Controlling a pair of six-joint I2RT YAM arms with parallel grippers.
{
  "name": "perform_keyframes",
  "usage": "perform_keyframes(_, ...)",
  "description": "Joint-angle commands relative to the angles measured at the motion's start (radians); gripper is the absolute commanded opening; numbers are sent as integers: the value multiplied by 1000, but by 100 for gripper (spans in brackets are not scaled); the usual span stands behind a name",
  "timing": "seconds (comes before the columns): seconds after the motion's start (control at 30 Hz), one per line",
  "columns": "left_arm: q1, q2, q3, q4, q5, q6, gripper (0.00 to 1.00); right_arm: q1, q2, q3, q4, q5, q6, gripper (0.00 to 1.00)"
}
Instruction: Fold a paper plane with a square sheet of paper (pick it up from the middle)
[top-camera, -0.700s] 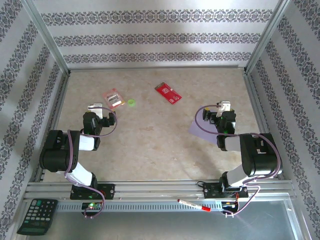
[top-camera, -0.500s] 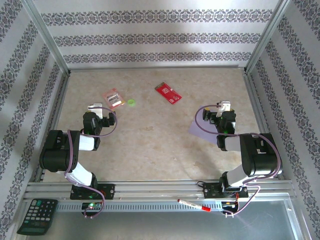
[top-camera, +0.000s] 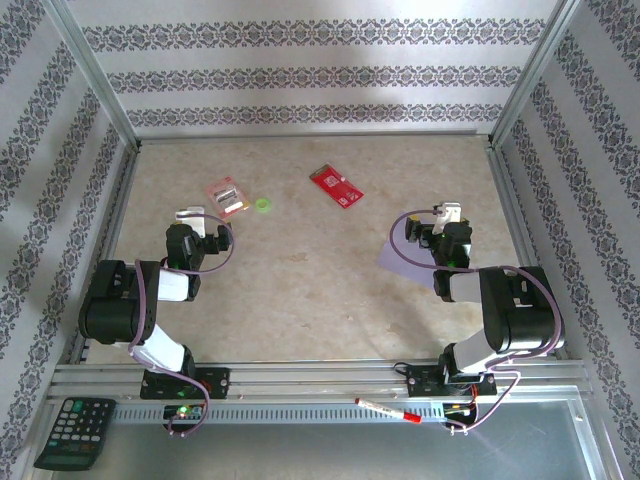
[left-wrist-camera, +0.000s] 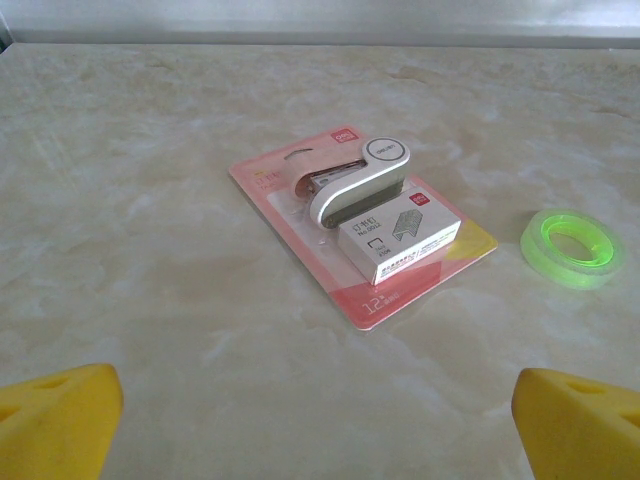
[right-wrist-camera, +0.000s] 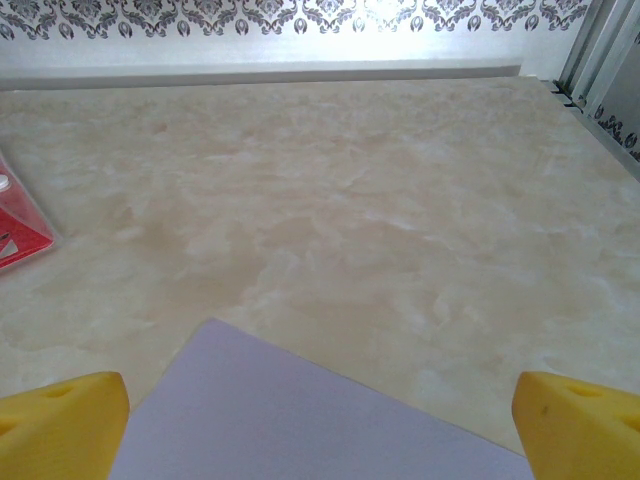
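Gaping, empty: left pincer (left-wrist-camera: 320, 425), right pincer (right-wrist-camera: 320, 425) | square sheet of paper (right-wrist-camera: 290, 405) corner below right one

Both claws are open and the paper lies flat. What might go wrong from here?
The thin pale lilac square sheet of paper lies flat on the beige marbled table by the open right claw; pinching its middle may crumple it or just slide it. The open left claw faces the pink stapler pack and green tape ring, and may knock them when crossing to help.
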Motion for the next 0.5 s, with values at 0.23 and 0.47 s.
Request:
perform_keyframes(0.23,-3,6,5,27,15,18,100,3,11,22,20,-22,-13,98)
perform_keyframes(0.47,1,-62,-14,10,-51,-14,100,-2,-146,60,-184,103,30,98)
